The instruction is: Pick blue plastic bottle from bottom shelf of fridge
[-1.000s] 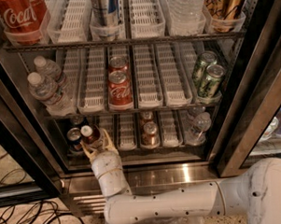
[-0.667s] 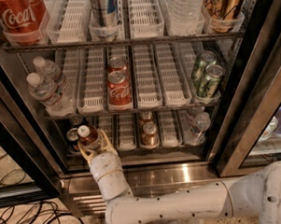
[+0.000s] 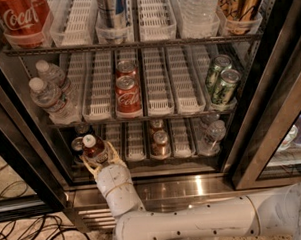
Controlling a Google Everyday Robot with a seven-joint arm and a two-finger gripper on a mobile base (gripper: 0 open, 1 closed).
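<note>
Reaching up past the stainless-steel base [image 3: 193, 187] of the fridge [image 3: 250, 112], the white arm ends in the gripper [image 3: 101, 161] at the left front corner of the bottom shelf [image 3: 182, 163]. Its fingers press on either side of the blue plastic bottle [image 3: 94, 148], pinching its lower half, with the white cap showing above. The bottle is upright at the shelf's front edge, just beside a dark can [image 3: 77, 145]. Farther right, in the white lane trays, sit brown cans [image 3: 160, 141] and a clear water bottle [image 3: 211, 134]. Black cables [image 3: 25, 232] lie on the speckled floor [image 3: 95, 239].
</note>
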